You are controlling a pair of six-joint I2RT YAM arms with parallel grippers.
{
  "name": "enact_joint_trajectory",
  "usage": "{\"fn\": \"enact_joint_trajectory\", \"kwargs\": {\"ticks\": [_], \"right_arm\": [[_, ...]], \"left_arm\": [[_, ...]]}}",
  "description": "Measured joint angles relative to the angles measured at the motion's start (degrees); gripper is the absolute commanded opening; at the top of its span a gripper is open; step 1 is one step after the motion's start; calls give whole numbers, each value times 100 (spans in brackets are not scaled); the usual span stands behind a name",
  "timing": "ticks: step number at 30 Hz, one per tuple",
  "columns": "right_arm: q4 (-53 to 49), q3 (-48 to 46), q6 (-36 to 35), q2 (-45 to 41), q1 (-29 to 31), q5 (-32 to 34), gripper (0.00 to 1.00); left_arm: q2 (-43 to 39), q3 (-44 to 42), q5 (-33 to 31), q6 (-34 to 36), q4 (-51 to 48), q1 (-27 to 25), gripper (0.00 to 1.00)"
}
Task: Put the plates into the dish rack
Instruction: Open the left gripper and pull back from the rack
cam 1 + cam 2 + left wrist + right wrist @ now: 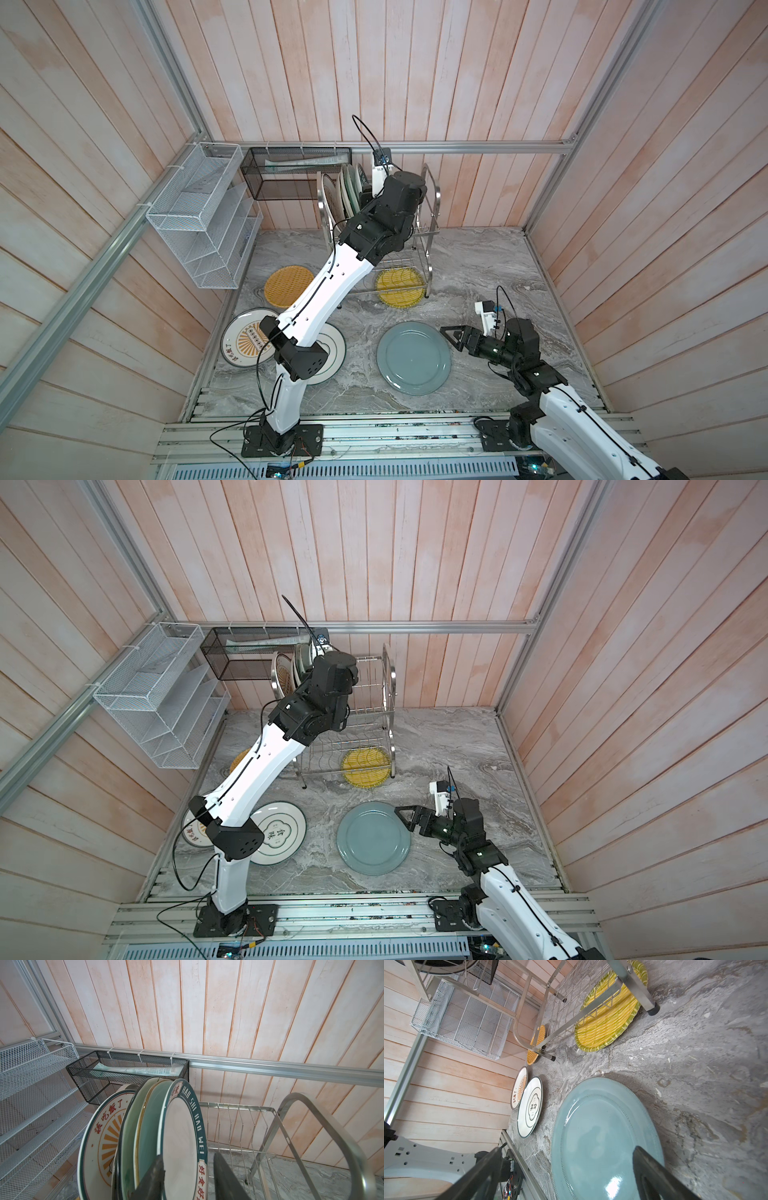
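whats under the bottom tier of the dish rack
A yellow woven-pattern plate lies flat on the marble table beneath the dish rack, under its lower wires at its right end, one edge poking out. The left arm covers the rack's left end in both top views.

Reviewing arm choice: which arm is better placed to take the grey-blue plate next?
Right. The right gripper hangs open at the edge of the grey-blue plate. The left gripper is up at the rack, jaws astride the teal-rim plate, and likely busy there.
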Motion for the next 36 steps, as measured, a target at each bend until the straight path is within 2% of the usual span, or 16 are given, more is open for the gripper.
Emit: {"fn": "enact_joint_trajectory", "kwargs": {"ticks": [16,26,30,36], "right_arm": [[-35,-2,-28,-2,0,149,98],[-92,-28,-66,-39,4,197,98],[-111,-35,-70,-55,4,234,98],[-131,-37,-87,-66,4,258,98]], "left_arm": [[-297,0,562,-20,-17,0,46],[-638,-79,1340,-289,-214,96,50],[-868,-245,1731,-409,-260,118,58],[-1388,-894,2435,-555,-275,118,75]]}}
